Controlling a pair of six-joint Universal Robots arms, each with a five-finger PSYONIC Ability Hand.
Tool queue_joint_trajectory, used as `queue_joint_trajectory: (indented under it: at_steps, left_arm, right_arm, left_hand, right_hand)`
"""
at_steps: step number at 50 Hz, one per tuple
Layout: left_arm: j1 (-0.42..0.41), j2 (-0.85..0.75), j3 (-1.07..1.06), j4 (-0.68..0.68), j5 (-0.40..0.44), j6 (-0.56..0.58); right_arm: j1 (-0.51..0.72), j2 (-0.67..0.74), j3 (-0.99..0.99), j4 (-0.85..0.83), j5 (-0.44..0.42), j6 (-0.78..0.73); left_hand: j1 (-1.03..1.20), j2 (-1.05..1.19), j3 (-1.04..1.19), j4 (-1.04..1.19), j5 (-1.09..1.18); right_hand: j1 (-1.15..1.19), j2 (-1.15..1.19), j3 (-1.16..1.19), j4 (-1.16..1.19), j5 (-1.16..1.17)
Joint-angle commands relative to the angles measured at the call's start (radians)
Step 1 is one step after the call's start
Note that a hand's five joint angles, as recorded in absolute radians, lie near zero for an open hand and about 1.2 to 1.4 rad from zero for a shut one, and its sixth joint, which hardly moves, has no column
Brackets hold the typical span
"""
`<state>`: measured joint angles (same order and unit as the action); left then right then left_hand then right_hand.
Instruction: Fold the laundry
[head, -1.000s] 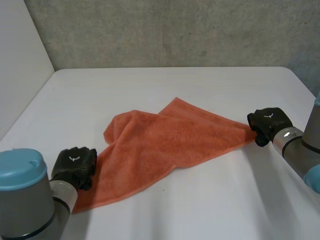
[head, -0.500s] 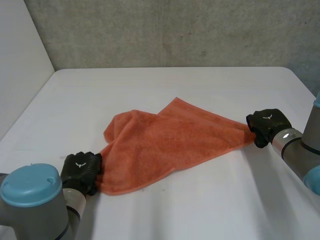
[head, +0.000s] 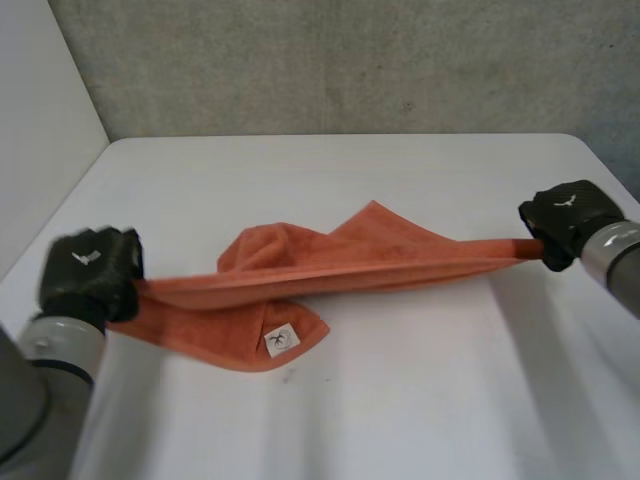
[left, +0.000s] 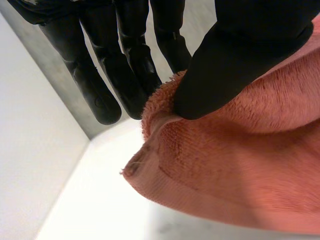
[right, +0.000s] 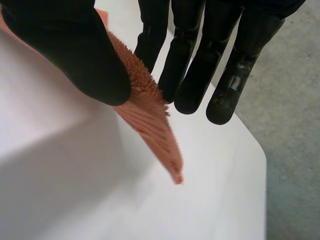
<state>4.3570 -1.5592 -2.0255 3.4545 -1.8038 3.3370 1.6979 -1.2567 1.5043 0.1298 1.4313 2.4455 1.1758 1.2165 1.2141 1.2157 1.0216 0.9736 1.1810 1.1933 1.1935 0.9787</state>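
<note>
An orange towel (head: 300, 275) is stretched across the white table (head: 400, 400), its near edge pulled taut between both hands and lifted, the rest sagging onto the table with a white label (head: 279, 341) showing. My left hand (head: 88, 272) is shut on the towel's left corner; its thumb (left: 235, 65) presses the towel (left: 235, 165) against the fingers (left: 100, 85). At the right, my right hand (head: 566, 218) is shut on the opposite corner, where its thumb (right: 75, 50) pinches the towel's corner (right: 150, 125) against the fingers (right: 200, 65).
A grey wall (head: 350, 60) runs behind the table's far edge. A white side wall (head: 40, 150) stands at the left. The table's right edge (right: 257, 165) lies just past my right hand, with grey floor beyond it.
My left hand has lifted and swung out to the left with its corner. The right hand moved up and right. The towel went from lying loose to stretched taut, folding over itself.
</note>
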Motion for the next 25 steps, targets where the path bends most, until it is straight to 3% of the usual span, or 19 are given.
queue_joint_trajectory:
  at_steps: [1, 5, 14, 19, 21, 25]
  left_arm:
    - [0.081, 0.105, 0.039, -0.149, 0.073, 0.019]
    - [0.13, 0.094, 0.031, -0.187, 0.147, 0.021]
    - [0.133, -0.125, 0.071, -0.183, 0.192, 0.026]
    - [0.125, -0.289, 0.208, -0.153, 0.19, 0.061]
    - [0.121, -0.379, 0.354, -0.115, 0.19, 0.091]
    - [0.115, -0.421, 0.533, -0.077, 0.19, 0.11]
  right_arm:
    - [-0.049, -0.13, -0.007, 0.326, 0.005, -0.191]
    - [-0.066, -0.174, 0.025, 0.438, -0.006, -0.23]
    - [-0.053, -0.084, 0.06, 0.327, 0.003, -0.243]
    - [-0.018, 0.077, -0.099, 0.202, 0.067, -0.218]
    - [0.014, 0.103, -0.166, 0.161, 0.092, -0.206]
    - [0.072, 0.161, -0.349, 0.047, 0.141, -0.166]
  left_hand:
    - [0.22, 0.18, 0.182, 0.181, 0.2]
    - [0.22, 0.18, 0.182, 0.181, 0.2]
    - [0.22, 0.18, 0.182, 0.181, 0.2]
    - [0.22, 0.18, 0.182, 0.181, 0.2]
    - [0.22, 0.18, 0.182, 0.181, 0.2]
    - [0.22, 0.18, 0.182, 0.181, 0.2]
  right_hand:
    - [0.423, 0.215, 0.203, 0.203, 0.243]
    - [0.423, 0.215, 0.203, 0.203, 0.243]
    - [0.423, 0.215, 0.203, 0.203, 0.243]
    - [0.423, 0.215, 0.203, 0.203, 0.243]
    - [0.423, 0.215, 0.203, 0.203, 0.243]
    - [0.423, 0.215, 0.203, 0.203, 0.243]
